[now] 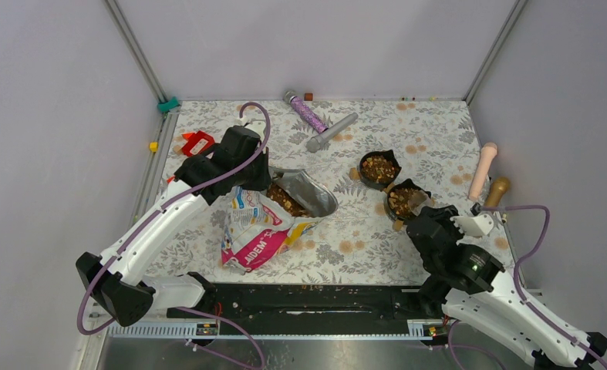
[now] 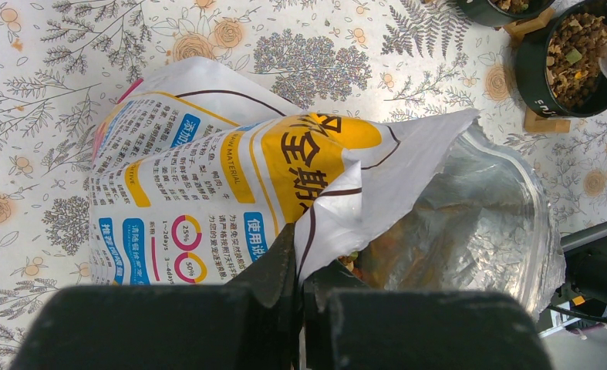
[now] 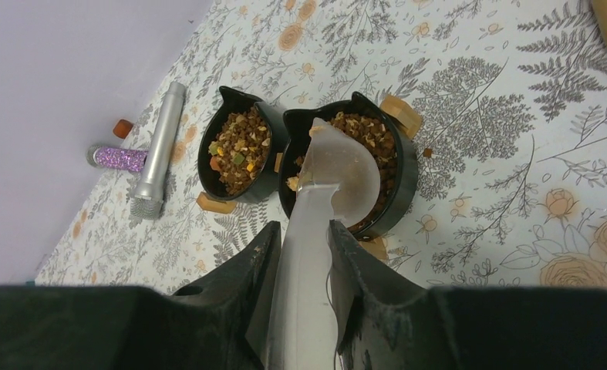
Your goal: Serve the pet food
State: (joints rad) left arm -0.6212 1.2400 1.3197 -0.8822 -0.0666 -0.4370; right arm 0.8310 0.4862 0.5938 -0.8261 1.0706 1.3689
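The pet food bag [image 1: 257, 227], white with pink and yellow print, lies open on the floral mat, with kibble [image 1: 284, 199] showing in its foil mouth. My left gripper [image 2: 300, 262] is shut on the bag's torn white rim [image 2: 338, 223]. My right gripper [image 3: 304, 239] is shut on the handle of a translucent white scoop [image 3: 338, 169], whose cup hangs over the nearer black cat-ear bowl [image 3: 404, 177]. That bowl holds kibble [image 3: 377, 142]. The farther black bowl [image 3: 261, 181] also holds kibble [image 3: 238, 146]. In the top view the scoop [image 1: 417, 202] sits above the nearer bowl [image 1: 402, 200].
A silver microphone [image 1: 331, 131] and a purple glitter tube [image 1: 306, 112] lie at the back. A red item [image 1: 197, 143] is at back left. A pink cylinder [image 1: 483, 169] and a wooden pestle [image 1: 497, 191] lie at the right. Small wooden blocks [image 3: 400, 112] sit beside the bowls.
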